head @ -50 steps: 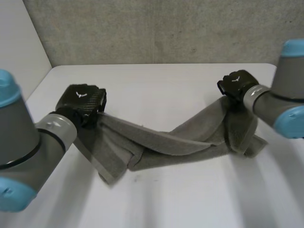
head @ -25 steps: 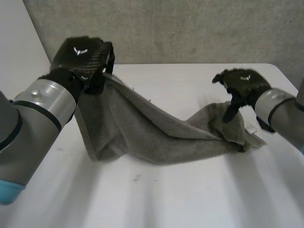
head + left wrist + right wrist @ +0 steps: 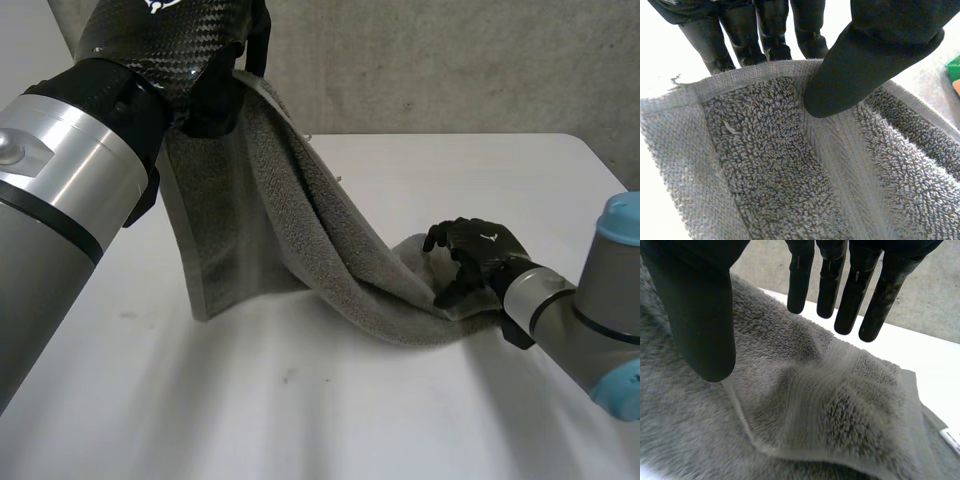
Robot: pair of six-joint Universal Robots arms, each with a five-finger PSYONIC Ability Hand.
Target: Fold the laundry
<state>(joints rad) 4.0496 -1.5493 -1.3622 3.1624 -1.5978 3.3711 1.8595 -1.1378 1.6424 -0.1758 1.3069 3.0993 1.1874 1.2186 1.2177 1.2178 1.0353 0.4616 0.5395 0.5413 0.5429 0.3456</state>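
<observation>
Smooth white worktop carries the low end of a grey looped-terry towel with a ribbed hem. Its long axis slopes from high left down to the right. Left hand, raised, pinches the top hem between thumb and fingers. Right hand is at the low end, fingers straight and apart, gripping nothing.

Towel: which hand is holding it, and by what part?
The left hand pinches the towel at its hemmed edge; the right hand is open over the other end, holding nothing.
</observation>
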